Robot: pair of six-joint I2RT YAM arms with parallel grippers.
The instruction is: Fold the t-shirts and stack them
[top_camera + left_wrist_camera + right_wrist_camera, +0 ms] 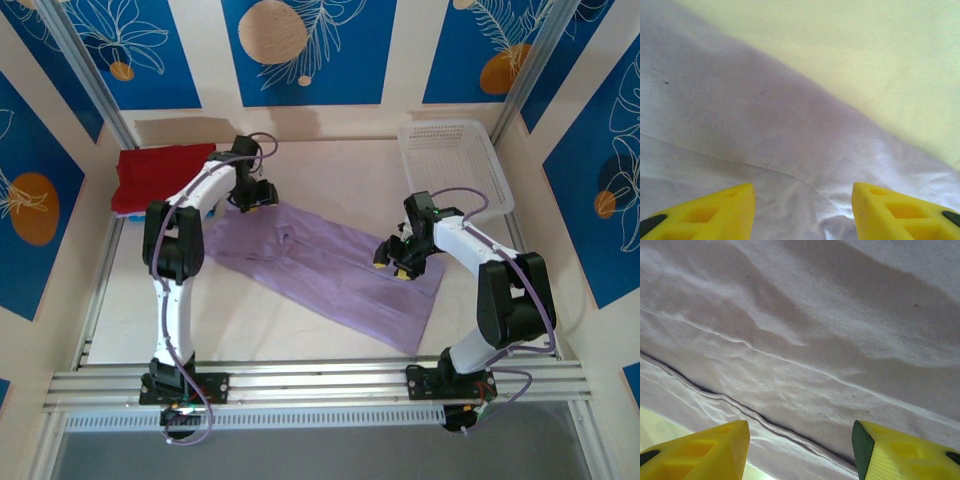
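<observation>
- Hovering low over the cloth, your left fingers (715, 212) stand spread, with nothing between them. The lavender t-shirt (330, 265) lies just under and ahead of the tips, and its edge against the bare worktop (280, 320) runs slantwise beyond them.
- Your right fingers (900, 452) are spread too and hold nothing. They sit just above a hemmed edge of the same shirt, and the seam runs across right in front of the tips.
- By my judgement you are at the grasp before a fold, with one pair of fingers at each end of the shirt and neither yet closed on it.
- The next move calls for lowering both pairs onto the edge and pinching every layer there. Then lift together so the cloth carries over evenly rather than dragging.
- The shirt lies flat as a long slanted band between your two pairs of fingers. It is thin and soft, with low wrinkles and a bunched ridge near its middle.
- A folded red t-shirt (160, 175) lies just beyond your left fingers on their outer side. The white basket (455, 160) stands beyond your right fingers, apart from the shirt.
</observation>
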